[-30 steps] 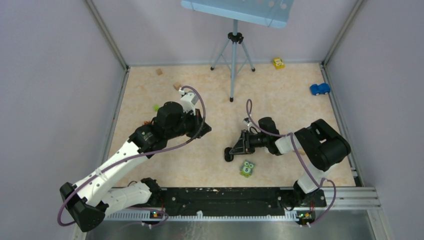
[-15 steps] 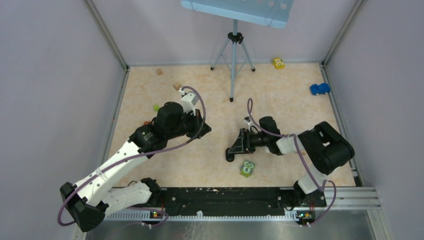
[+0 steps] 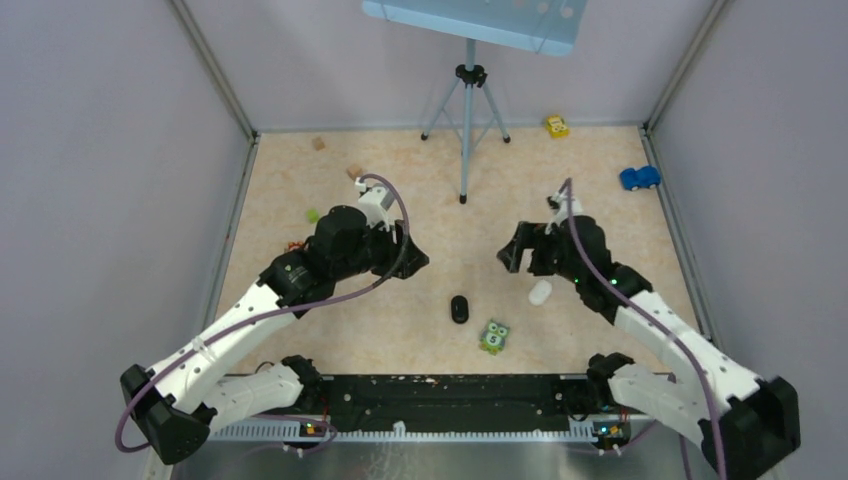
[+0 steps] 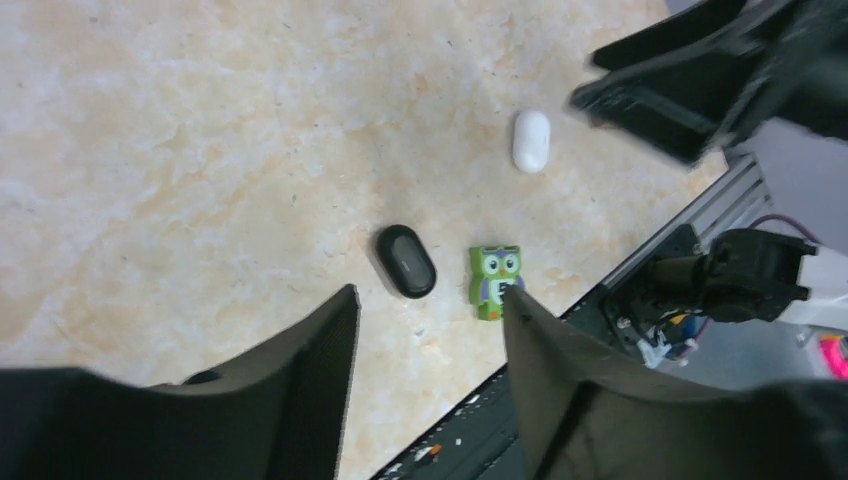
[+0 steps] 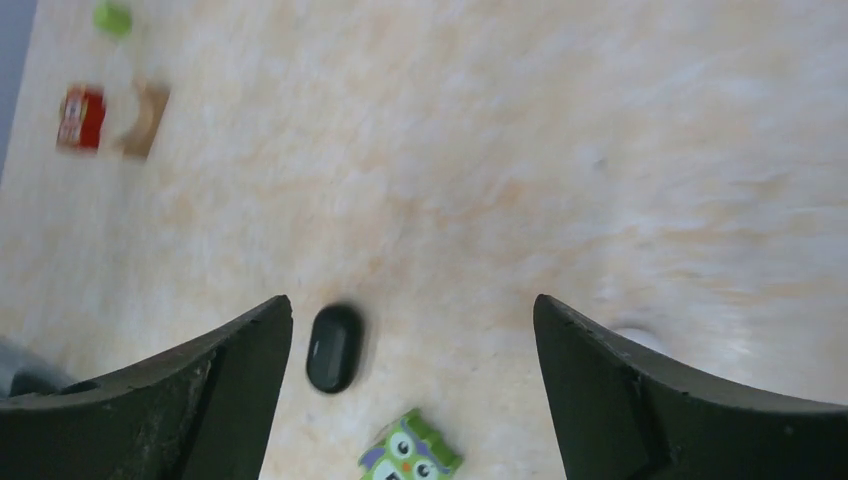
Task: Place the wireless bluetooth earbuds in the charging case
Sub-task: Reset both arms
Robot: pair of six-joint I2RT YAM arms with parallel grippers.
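Note:
A closed black charging case point(image 3: 459, 308) lies on the table between my two arms, and a closed white case point(image 3: 540, 292) lies a little to its right. No earbuds show in any view. My left gripper point(image 3: 412, 262) hovers to the upper left of the black case. In the left wrist view the left gripper point(image 4: 430, 310) is open and empty, with the black case point(image 4: 406, 261) and white case point(image 4: 531, 140) lying beyond it. My right gripper point(image 3: 512, 255) hangs above the white case. Its jaws point(image 5: 412, 320) stand wide open and empty, high above the table, to the upper right of the black case point(image 5: 333, 347).
A green owl block point(image 3: 494, 337) sits just right of the black case near the front rail. A tripod point(image 3: 467, 110) stands at the back middle. A yellow toy car point(image 3: 557, 126), a blue toy car point(image 3: 640, 178) and tan wooden cubes point(image 3: 353, 172) lie near the back.
My right gripper has let go of the black case, opened wide and risen up to the right, uncovering the white case. My left gripper has opened; its arm has barely moved.

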